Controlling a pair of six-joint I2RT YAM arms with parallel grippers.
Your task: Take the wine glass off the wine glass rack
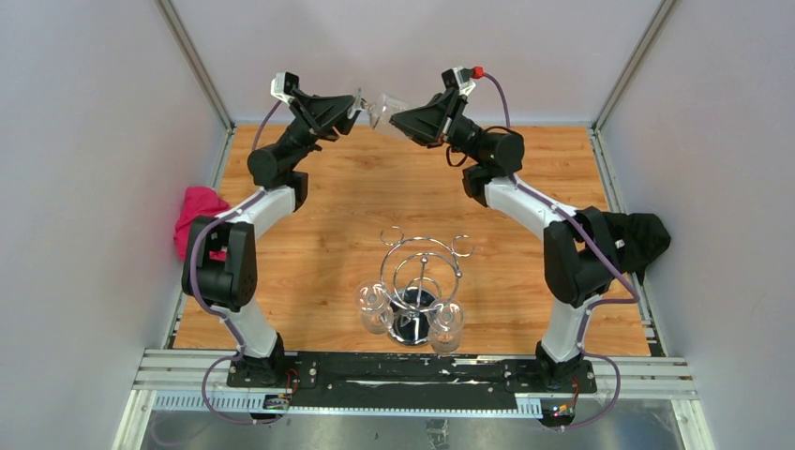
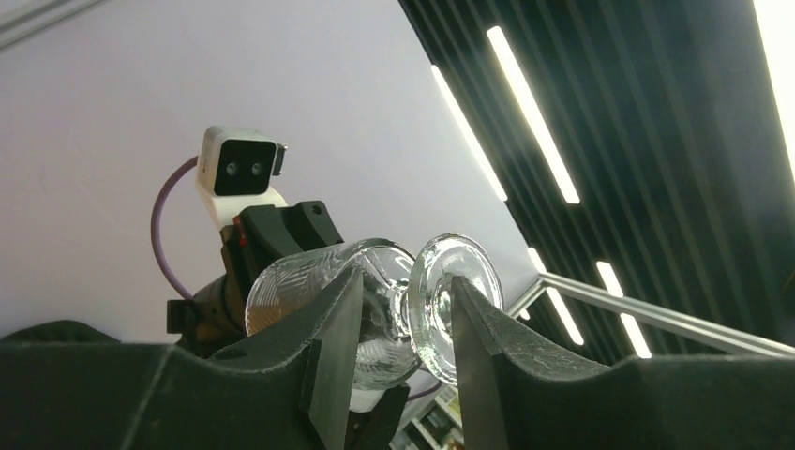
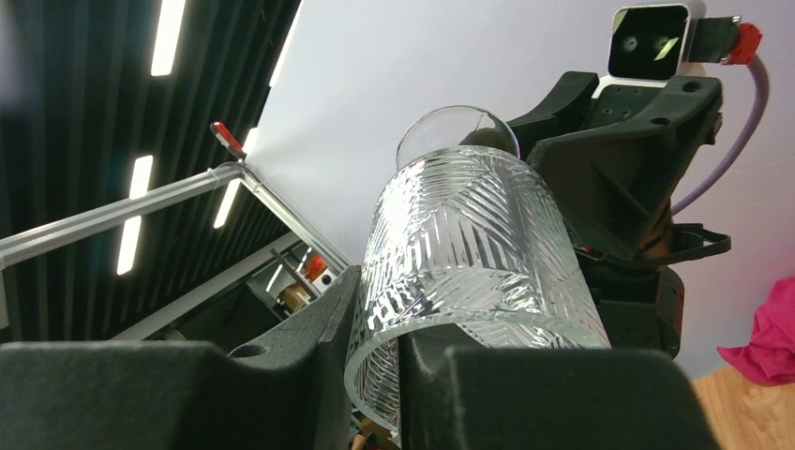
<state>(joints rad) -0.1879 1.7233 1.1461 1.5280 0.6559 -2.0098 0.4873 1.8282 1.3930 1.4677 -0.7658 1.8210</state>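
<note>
The wine glass [image 1: 378, 109] hangs in the air well beyond the wine glass rack [image 1: 422, 272], above the far side of the counter [image 1: 328, 187], lying roughly sideways between the 2 raised arms. The right pincer [image 3: 380, 309] is clamped narrowly on the rim wall of its cut-pattern bowl. The left pincer [image 2: 405, 281] stands partly wide, flanking the stem without pinching it. 2 more glasses [image 1: 375, 307] hang on the rack's near side.
</note>
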